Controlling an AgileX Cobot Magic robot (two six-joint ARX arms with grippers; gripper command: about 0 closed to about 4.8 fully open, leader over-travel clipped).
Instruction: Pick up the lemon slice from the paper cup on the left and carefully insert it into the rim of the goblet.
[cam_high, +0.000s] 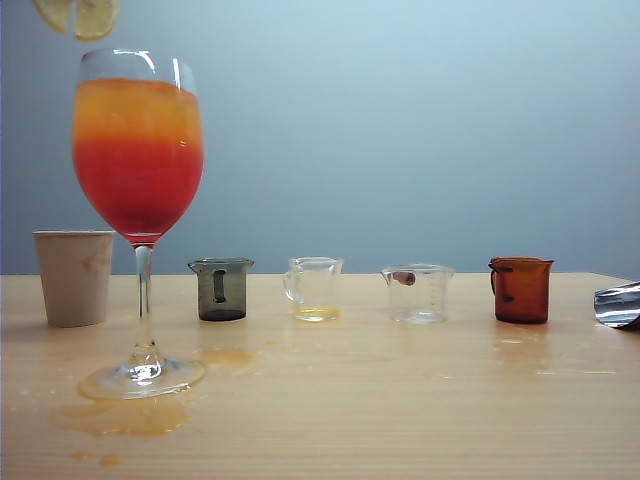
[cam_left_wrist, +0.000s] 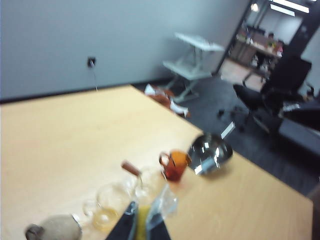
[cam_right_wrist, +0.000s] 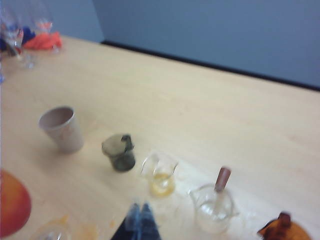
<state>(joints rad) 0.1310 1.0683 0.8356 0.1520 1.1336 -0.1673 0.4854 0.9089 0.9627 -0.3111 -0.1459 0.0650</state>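
Note:
The goblet (cam_high: 138, 160) stands at the front left, filled orange over red. The pale-yellow lemon slice (cam_high: 78, 17) hangs just above and left of its rim, cut off by the top of the exterior view. In the left wrist view my left gripper (cam_left_wrist: 145, 211) is shut on the lemon slice (cam_left_wrist: 143, 225), high over the row of jugs. The beige paper cup (cam_high: 74, 277) stands behind the goblet on the left and looks empty in the right wrist view (cam_right_wrist: 62, 129). My right gripper (cam_right_wrist: 140, 209) hovers shut with nothing in it, above the table in front of the jugs.
Behind the goblet stand a dark grey jug (cam_high: 221, 289), a clear jug with yellow liquid (cam_high: 314, 289), a clear measuring jug (cam_high: 417, 293) and an amber jug (cam_high: 520, 290). A shiny metal object (cam_high: 618, 304) lies at the right edge. Orange spills (cam_high: 120, 415) wet the table round the goblet's foot.

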